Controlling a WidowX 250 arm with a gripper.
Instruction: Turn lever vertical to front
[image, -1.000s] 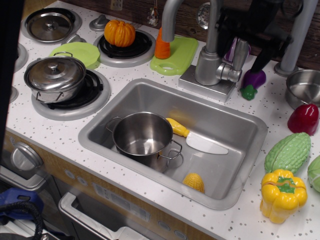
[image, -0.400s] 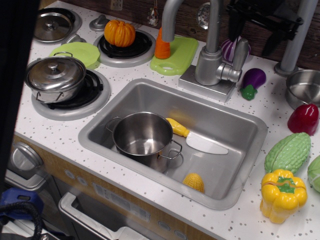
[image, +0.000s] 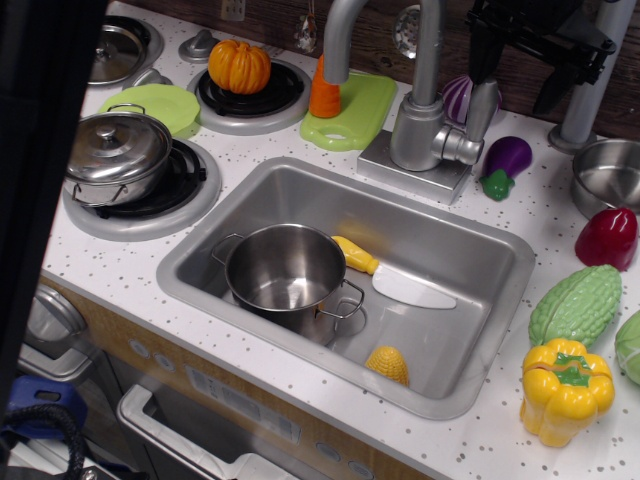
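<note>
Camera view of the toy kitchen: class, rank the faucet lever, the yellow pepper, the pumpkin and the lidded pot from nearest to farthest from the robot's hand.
1. Lever: just below the hand, upright on the faucet's side.
2. Pumpkin: left, on the back burner.
3. Yellow pepper: front right of the counter.
4. Lidded pot: far left burner.

The pumpkin and pepper are the closest call.

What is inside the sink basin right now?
The sink holds an empty steel pot, a yellow-handled toy knife and a corn piece. The floor under the pot is hidden.

Lever (image: 481, 110) hemmed by spout (image: 426, 60), onion (image: 457, 98), eggplant (image: 505, 162), front free
</note>
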